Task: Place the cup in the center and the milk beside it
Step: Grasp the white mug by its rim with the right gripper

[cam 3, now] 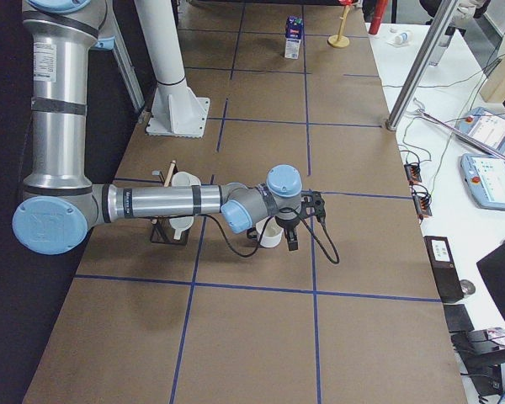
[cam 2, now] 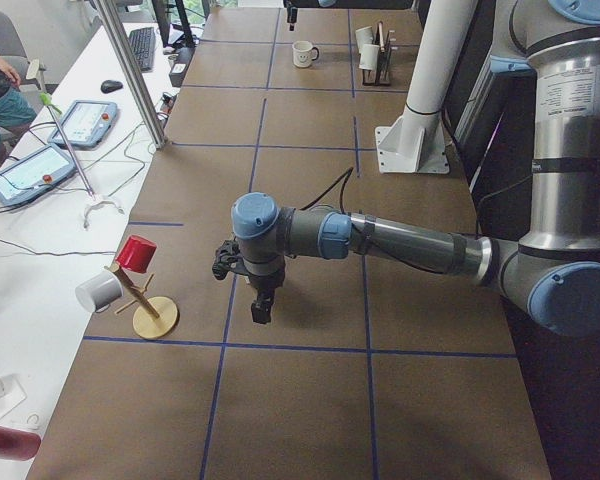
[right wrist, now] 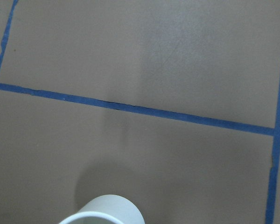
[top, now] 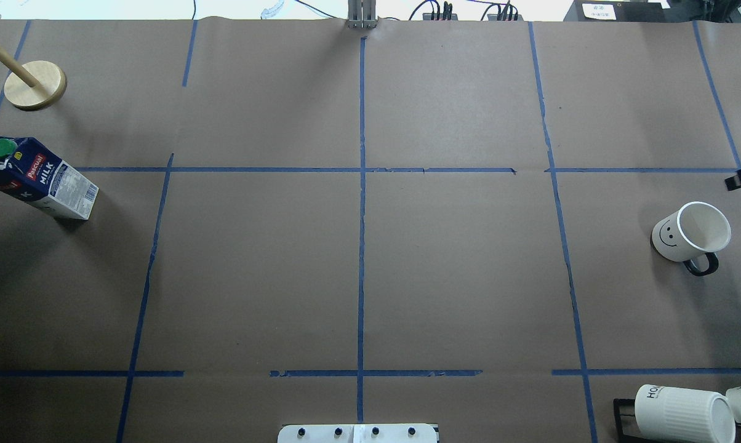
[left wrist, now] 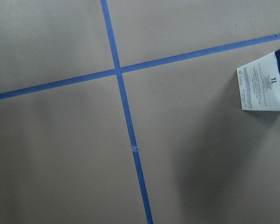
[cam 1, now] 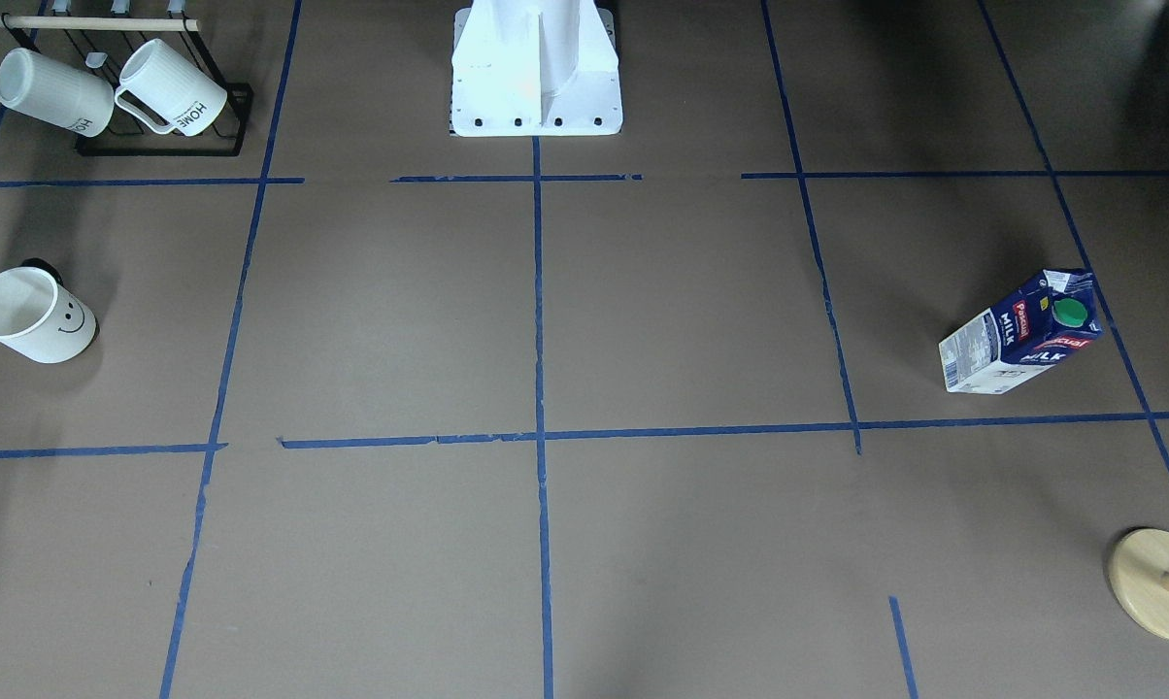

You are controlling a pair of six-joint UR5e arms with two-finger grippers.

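Cup (top: 684, 237): upright on the tabletop (top: 456, 277), far out on the robot's right side, well apart from the center (top: 346, 203). Mouth up, smiley turned toward the center, black handle toward the robot's base (top: 358, 434).

Milk (cam 1: 1021, 335): upright on the opposite, left side, green cap on top. It is well apart from both the center and the cup.

Right arm (cam 3: 168, 202): stretched out low, with the right jaws pointing down close over the cup. We see them only from the side, so we cannot tell whether they are parted or closed. Its wrist view catches just the cup's rim at the bottom edge.

Left arm (cam 2: 400, 240): reaching across the tabletop, left jaws pointing down. We cannot tell their state either. Its wrist view shows the milk's lower end at the right edge, near a tape crossing (left wrist: 117, 71).

Further out: a wooden stand (top: 35, 86) near the milk, on the side away from the robot. A black rack (cam 1: 162, 146) holding two ribbed mugs (cam 1: 172, 87) sits near the cup, on the robot's side.
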